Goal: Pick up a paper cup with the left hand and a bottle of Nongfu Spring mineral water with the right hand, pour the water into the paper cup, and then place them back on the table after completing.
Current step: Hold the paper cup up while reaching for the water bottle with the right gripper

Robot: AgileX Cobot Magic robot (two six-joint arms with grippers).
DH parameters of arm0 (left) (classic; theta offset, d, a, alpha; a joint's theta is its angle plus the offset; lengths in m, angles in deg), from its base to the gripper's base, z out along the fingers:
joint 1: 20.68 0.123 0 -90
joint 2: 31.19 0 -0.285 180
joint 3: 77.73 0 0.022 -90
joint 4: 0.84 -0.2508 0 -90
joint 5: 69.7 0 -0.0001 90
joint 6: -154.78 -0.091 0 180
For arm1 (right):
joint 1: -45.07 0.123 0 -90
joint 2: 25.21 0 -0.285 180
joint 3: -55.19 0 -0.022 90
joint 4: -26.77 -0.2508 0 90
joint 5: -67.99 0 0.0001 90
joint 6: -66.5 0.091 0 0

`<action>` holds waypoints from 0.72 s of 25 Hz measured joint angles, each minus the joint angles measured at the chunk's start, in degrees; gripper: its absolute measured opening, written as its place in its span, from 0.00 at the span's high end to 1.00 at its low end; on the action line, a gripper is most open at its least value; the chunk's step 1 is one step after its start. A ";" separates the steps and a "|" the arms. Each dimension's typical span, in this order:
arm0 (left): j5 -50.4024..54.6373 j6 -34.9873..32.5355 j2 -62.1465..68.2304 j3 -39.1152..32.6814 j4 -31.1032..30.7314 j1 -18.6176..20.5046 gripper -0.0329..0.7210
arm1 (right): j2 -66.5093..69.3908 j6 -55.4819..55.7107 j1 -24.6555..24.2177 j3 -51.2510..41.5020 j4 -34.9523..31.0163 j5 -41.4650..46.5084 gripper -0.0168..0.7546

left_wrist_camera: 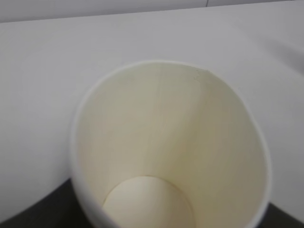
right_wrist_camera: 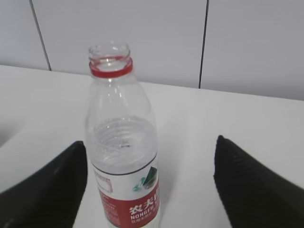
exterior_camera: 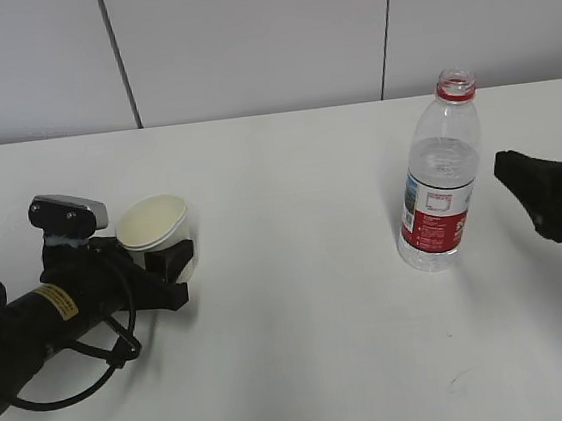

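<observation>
Leftmost, the left claw [exterior_camera: 172, 272] is clamping around the empty paper cup [exterior_camera: 155, 227], which is standing on the white bench [exterior_camera: 296, 350] at left of frame. Right of centre, the uncapped water bottle [exterior_camera: 440, 189] is standing upright. To its right, the right claw [exterior_camera: 540, 183] is gaping apart, not touching the bottle.

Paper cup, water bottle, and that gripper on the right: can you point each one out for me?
paper cup [exterior_camera: 152, 222]: exterior view, on its cream inside wall.
water bottle [exterior_camera: 434, 223]: exterior view, on its red label.
right gripper [exterior_camera: 546, 193]: exterior view, between its black fingertips, beside the bottle.
</observation>
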 joint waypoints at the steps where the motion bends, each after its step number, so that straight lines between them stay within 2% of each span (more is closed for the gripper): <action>1: 0.00 0.00 0.00 0.00 0.00 0.00 0.42 | 1.31 0.00 0.00 0.00 0.00 -0.64 0.16; 9: 0.00 0.00 0.00 0.00 0.00 0.00 0.42 | 15.03 2.56 0.00 0.00 0.63 -15.18 0.15; 13: 0.00 0.00 0.00 0.00 0.00 0.00 0.42 | 22.09 5.19 0.00 1.64 2.96 -21.25 0.15; 18: -0.06 0.00 0.00 0.00 -0.05 0.00 0.42 | 29.14 5.88 0.00 4.56 3.49 -23.47 0.15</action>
